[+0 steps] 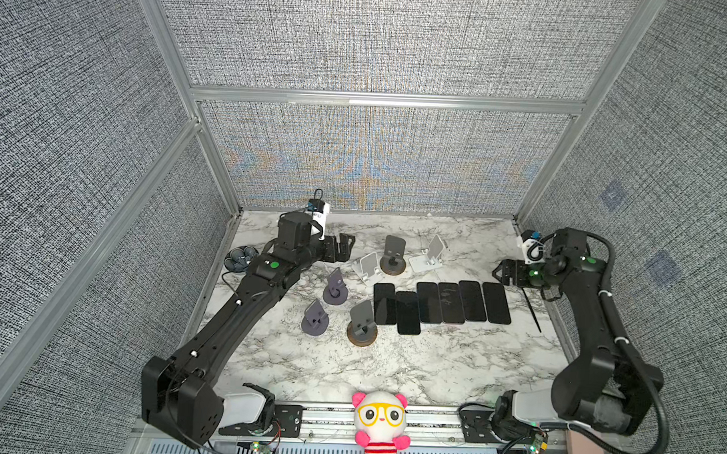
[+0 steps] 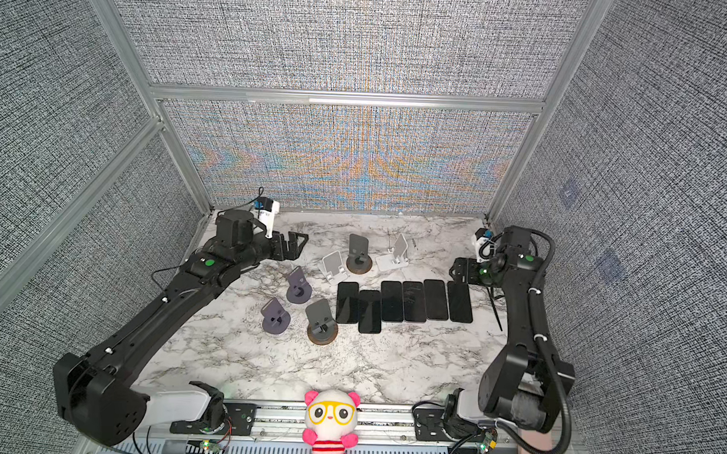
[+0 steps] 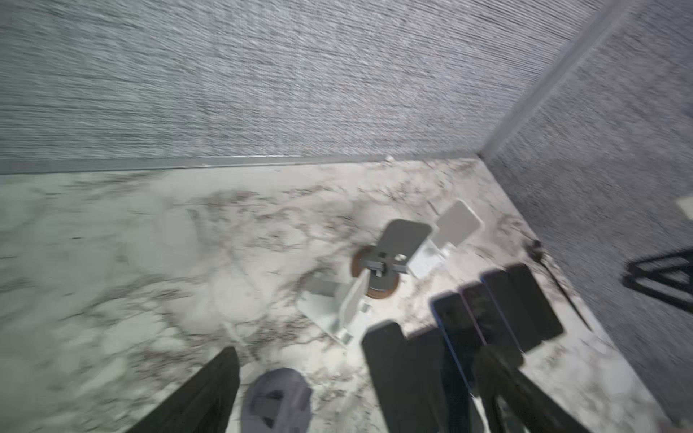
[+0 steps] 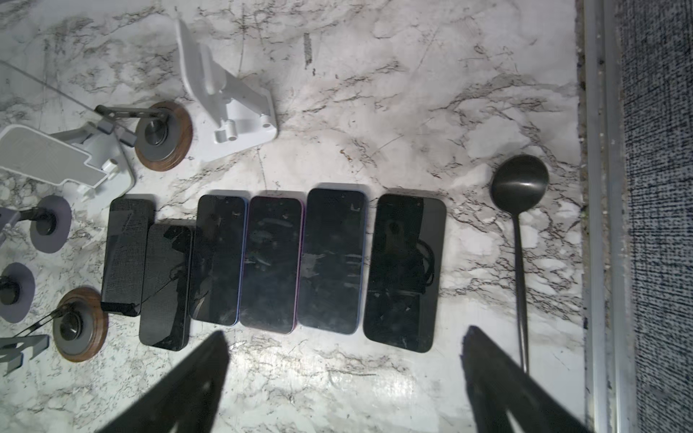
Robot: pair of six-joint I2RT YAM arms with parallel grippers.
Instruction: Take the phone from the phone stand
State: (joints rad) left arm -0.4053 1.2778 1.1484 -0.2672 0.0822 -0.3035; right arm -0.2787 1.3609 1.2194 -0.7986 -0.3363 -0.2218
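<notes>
Six dark slab phones (image 4: 270,262) lie flat on the marble-look tabletop (image 1: 431,372), side by side, long axes front-to-back. None on a stand: 2 white plastic stands (image 1: 429,255), 2 grey stands on round wood bases (image 1: 394,258), 2 purple-grey stands (image 1: 335,285), all bare. R claw (image 1: 497,273) nearer, by the row's end on its side; L claw (image 1: 348,247) high up, left of the back stands. Both spread wide, empty. Task looks done.

White marble tabletop (image 1: 432,363). Six dark phones (image 1: 450,302) flat, side by side. Near them: two white stands (image 1: 425,259), two wood-based stands (image 1: 362,325), two purple stands (image 1: 315,318). Black spoon (image 4: 519,183) by right edge.
</notes>
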